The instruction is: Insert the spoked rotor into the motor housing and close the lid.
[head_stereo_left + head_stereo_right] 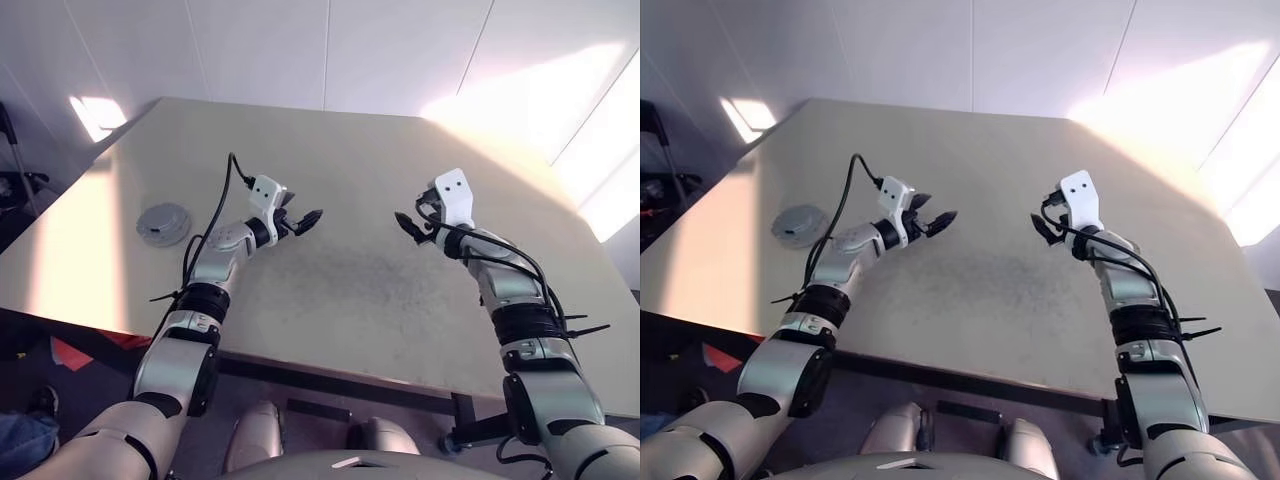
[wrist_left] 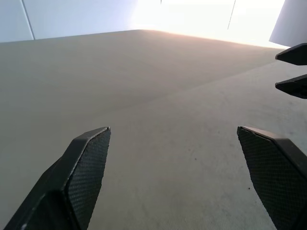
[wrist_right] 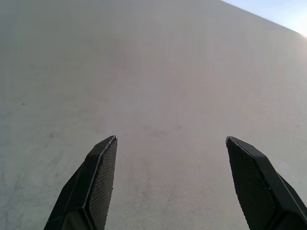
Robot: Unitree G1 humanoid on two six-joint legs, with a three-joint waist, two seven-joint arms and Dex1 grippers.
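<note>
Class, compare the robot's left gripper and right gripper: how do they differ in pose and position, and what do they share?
1. The left gripper points inward toward the right gripper, which points ahead, slightly inward.
2. The left gripper is nearer the grey disc at the table's left edge; the right gripper is far from it.
Shared: both are open, empty and above the table.

Looks like a bare lab or test room: plain beige worktop (image 1: 350, 200) on a dark metal frame, white panelled walls (image 1: 300, 50) with seams, sun patches across them, dark equipment (image 1: 15, 180) beside the worktop, grey floor below.
</note>
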